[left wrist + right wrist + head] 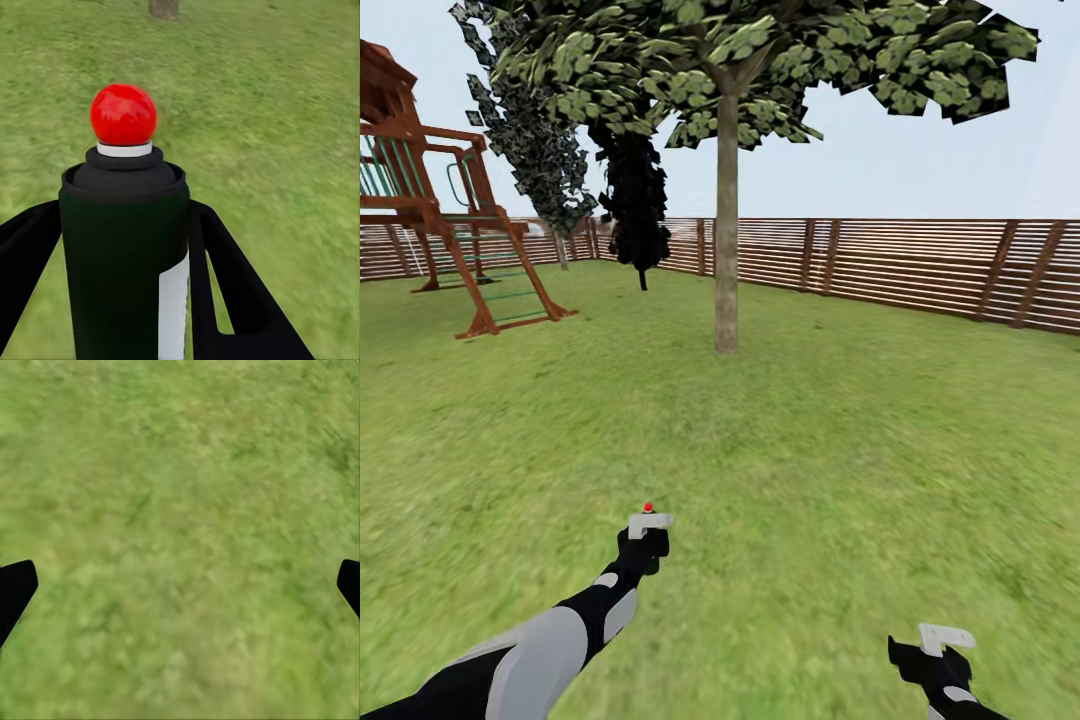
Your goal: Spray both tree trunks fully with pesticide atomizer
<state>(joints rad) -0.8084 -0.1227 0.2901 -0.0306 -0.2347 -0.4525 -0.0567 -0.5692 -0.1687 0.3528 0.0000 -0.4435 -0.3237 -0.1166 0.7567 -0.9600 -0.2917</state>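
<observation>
My left gripper (pixel 647 535) is shut on the pesticide atomizer (pixel 124 255), a black bottle with a white label strip and a red ball on top (pixel 648 507). Its black fingers (pixel 229 281) press against both sides of the bottle. Straight ahead across the lawn stands a tree with a straight bare grey-brown trunk (pixel 727 220) and a broad leafy canopy (pixel 760 50); the foot of the trunk (pixel 163 7) is far beyond the bottle. My right gripper (pixel 937 652) hangs low at the right, open over bare grass, its fingertips (pixel 15 589) wide apart.
A wooden play tower (pixel 430 200) with a ladder stands at the left. Two narrow dark trees (pixel 635 200) rise behind it near the brown slat fence (pixel 920 265), which bounds the lawn. Open grass (pixel 810 450) lies between me and the trunk.
</observation>
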